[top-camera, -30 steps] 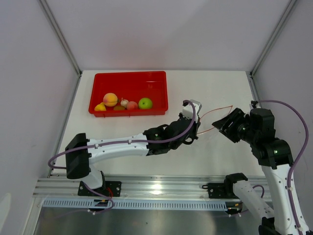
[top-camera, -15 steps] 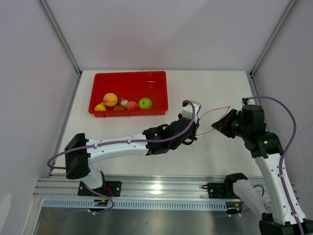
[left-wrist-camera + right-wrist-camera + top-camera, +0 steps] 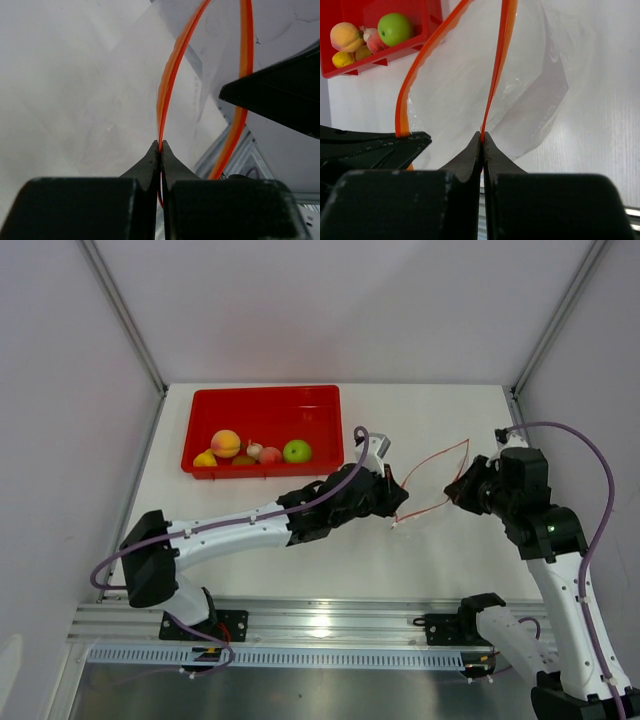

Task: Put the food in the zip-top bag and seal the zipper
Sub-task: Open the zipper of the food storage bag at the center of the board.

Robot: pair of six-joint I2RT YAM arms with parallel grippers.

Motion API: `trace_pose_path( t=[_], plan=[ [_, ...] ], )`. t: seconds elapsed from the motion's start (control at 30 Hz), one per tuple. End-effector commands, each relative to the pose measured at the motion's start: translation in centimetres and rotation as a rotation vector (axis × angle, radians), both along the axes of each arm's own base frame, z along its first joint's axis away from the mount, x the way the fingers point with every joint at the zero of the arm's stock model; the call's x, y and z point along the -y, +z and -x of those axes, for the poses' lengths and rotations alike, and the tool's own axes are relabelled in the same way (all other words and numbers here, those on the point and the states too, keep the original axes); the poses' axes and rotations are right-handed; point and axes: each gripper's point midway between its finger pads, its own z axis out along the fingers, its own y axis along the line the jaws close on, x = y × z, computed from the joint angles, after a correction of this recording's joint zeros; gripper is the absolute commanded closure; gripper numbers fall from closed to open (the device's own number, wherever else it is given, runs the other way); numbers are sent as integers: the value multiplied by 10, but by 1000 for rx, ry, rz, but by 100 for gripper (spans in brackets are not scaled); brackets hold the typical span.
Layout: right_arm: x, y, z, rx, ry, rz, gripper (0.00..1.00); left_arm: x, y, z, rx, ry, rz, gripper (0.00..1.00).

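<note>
Both arms reach inward, left fingers point(image 3: 159, 152) and right fingers point(image 3: 482, 145) each pinched shut on one bag's point(image 3: 530, 85) zipper point(image 3: 496, 75). Five fruits point(image 3: 255, 451) lie in one tray point(image 3: 262, 410).

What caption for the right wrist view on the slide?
Right gripper and left gripper each pinch one zipper lip, holding the clear zip-top bag open; food sits in the red tray.
</note>
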Motion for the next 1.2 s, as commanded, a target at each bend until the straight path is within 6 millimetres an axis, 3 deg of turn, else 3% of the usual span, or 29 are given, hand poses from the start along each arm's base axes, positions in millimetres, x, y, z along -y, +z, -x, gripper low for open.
trace_pose_path(
  t=[0.0,0.07,0.13,0.27,0.3,0.37,0.4,0.47,0.5,0.67,0.87,0.9,1.0,1.03,1.07,1.1,1.13,1.17],
  plan=[
    [17,16,-4,59,-16,119,100,26,19,18,-46,-124,136,99],
    [21,21,-6,69,-23,148,100,35,16,25,-62,-169,167,99],
    [28,20,-10,60,-42,196,100,39,15,26,-54,-197,171,82],
    [28,16,-21,37,-34,234,100,39,24,29,7,-247,169,40],
    [25,14,-24,38,-26,227,100,35,23,27,23,-242,160,20],
    [17,13,-30,48,-6,205,100,22,27,23,48,-224,167,6],
    [16,9,-31,40,-6,203,100,13,19,19,51,-207,147,1],
    [13,3,-35,28,-1,217,100,-3,27,14,66,-183,140,1],
    [12,1,-38,23,0,228,100,-15,25,2,91,-123,112,1],
    [1,-7,-53,11,20,291,100,-66,33,-24,162,25,33,0],
    [-20,-9,-69,24,55,278,100,-120,29,-69,159,195,-45,0],
    [-24,-11,-73,24,58,276,100,-135,17,-79,134,232,-94,1],
    [-33,-14,-80,24,69,268,100,-156,25,-107,123,307,-146,0],
    [-35,-15,-82,24,71,267,100,-161,3,-112,72,318,-225,1],
    [-37,-15,-83,25,75,263,100,-167,-5,-119,48,339,-266,1],
    [-39,-15,-86,30,75,257,100,-173,14,-134,53,379,-258,1],
    [-41,-19,-89,19,80,258,100,-178,-14,-139,-14,391,-347,1],
    [-43,-19,-90,23,83,253,100,-191,-24,-147,-46,446,-386,1]
  ],
)
